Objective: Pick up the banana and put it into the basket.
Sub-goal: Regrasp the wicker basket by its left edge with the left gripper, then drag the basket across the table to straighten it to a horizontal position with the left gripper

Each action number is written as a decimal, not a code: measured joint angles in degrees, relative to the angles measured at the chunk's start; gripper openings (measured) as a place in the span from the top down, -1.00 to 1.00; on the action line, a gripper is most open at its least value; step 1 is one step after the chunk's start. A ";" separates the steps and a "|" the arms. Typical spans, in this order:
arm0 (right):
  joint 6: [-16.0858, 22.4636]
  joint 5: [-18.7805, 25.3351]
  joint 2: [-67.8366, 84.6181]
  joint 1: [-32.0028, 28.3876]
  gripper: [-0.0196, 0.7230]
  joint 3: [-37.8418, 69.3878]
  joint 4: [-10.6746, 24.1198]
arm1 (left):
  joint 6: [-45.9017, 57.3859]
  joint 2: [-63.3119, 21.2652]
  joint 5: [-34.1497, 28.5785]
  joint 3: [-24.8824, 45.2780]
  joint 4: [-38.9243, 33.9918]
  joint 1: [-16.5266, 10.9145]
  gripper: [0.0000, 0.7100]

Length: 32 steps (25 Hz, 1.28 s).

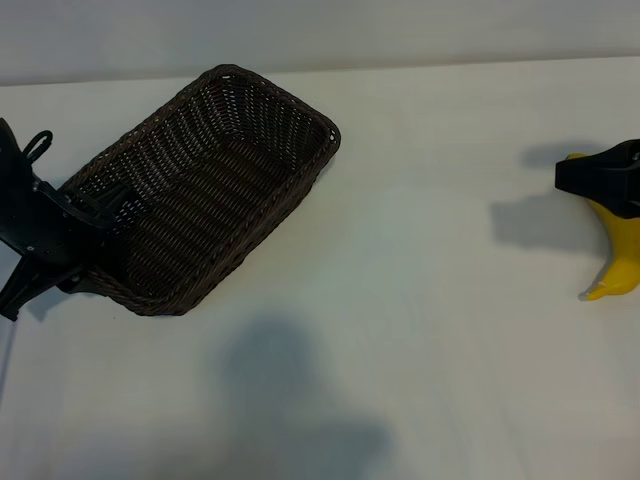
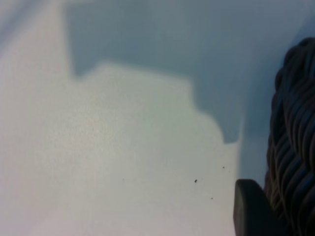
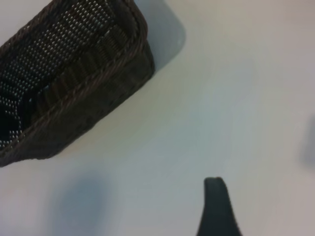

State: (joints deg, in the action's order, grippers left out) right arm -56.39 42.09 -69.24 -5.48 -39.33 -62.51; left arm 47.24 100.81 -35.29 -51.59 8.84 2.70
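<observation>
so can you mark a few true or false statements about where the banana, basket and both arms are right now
1. The banana is in the basket. False: it is at the table's right edge, far from the basket.
2. Nothing shows inside the basket. True.
3. The left gripper is at the basket's left end. True.
4. The right gripper is above the basket. False: it is over the banana.
5. The basket is upside down. False: its opening faces up.
</observation>
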 joint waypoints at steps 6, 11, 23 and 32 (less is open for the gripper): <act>0.00 0.00 0.00 0.00 -0.37 0.00 0.00 | -0.93 -0.16 -0.20 -0.25 0.10 0.00 0.34; 0.00 0.00 0.00 0.00 -0.37 0.00 0.00 | -4.28 -0.16 -2.08 -3.21 0.34 -0.05 0.50; 0.00 -0.05 0.00 0.00 -0.37 0.00 0.00 | -24.55 0.06 -11.08 -17.59 4.00 -0.11 0.55; 0.00 -0.05 0.00 0.00 -0.37 0.00 0.00 | -41.48 3.35 -22.84 -30.31 5.41 -0.11 0.55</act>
State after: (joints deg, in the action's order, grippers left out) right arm -56.39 42.04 -69.24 -5.48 -39.33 -62.51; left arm 5.75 104.16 -58.13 -81.90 14.24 2.59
